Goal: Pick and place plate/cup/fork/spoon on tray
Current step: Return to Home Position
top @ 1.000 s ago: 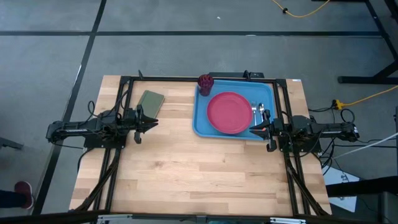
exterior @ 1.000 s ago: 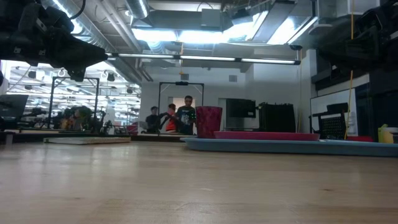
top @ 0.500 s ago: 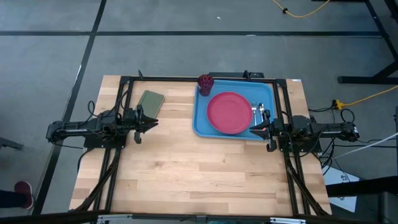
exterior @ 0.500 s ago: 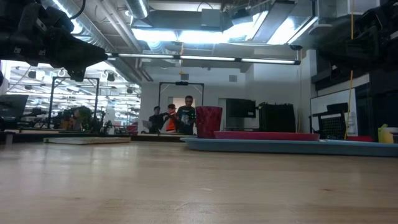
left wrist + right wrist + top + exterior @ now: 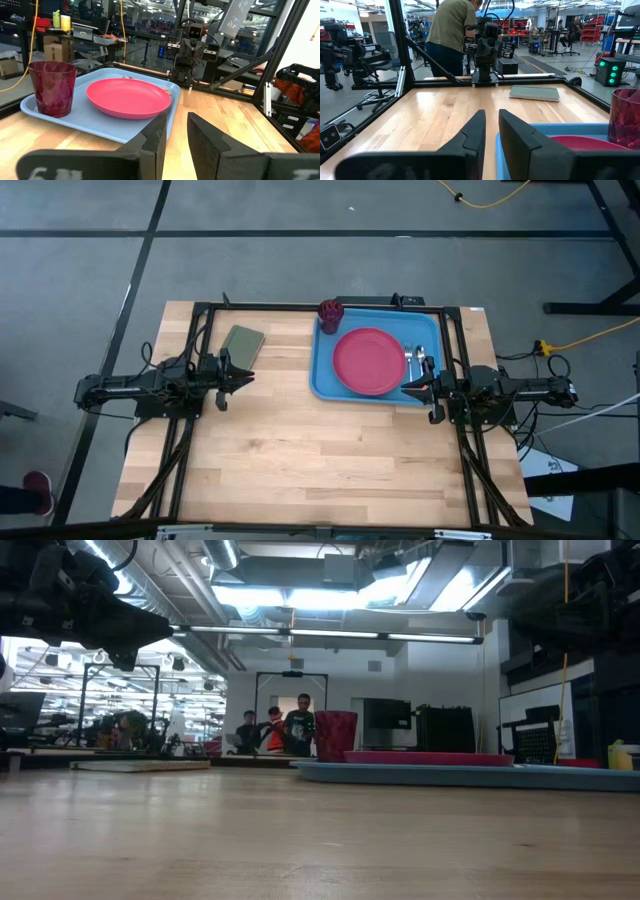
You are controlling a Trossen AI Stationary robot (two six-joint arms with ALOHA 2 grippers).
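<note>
The light-blue tray lies on the table's far right part. On it rest the pink-red plate, flat on its base, and the red-magenta cup, upright at the tray's far left corner. Fork and spoon lie side by side to the right of the plate; the fork is nearer the plate. My left gripper is slightly open and empty over the table's left part. My right gripper is slightly open and empty above the tray's near right corner. The left wrist view shows the cup, the plate and the tray.
An olive-green pad lies at the far left, beyond my left gripper. Black frame rails run along the table's far, left and right sides. A person stands beyond the table's left side. Bare wood fills the near half.
</note>
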